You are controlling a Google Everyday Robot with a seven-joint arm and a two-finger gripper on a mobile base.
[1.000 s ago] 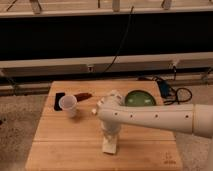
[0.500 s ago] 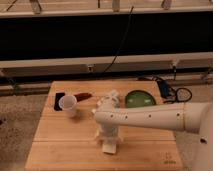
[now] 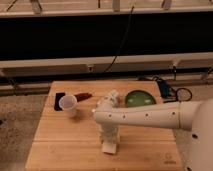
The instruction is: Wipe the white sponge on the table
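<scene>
The gripper (image 3: 109, 139) points straight down onto the white sponge (image 3: 109, 148), which lies mid-table (image 3: 55, 150) toward the near edge; whether it is clamped on it, I can't tell. The small dark corner logo (image 3: 170, 161) is unreadable.

Warm, fairly dim indoor light falls mostly from above, tinting the table (image 3: 60, 142) yellow-orange and making it the brightest surface in view. The arm (image 3: 150, 116) is lit along its top and shaded beneath, and a soft shadow with no hard edge lies on the wood under it. The tool (image 3: 109, 136) hangs below the arm over the front middle of the table, inside that shade, where its pale shape merges with the sponge (image 3: 108, 148) below it. The cup (image 3: 68, 104) seems to cast a small dark patch at its base. Behind, a wide black band (image 3: 60, 37) swallows all detail, and the floor (image 3: 20, 117) is dull grey.
</scene>
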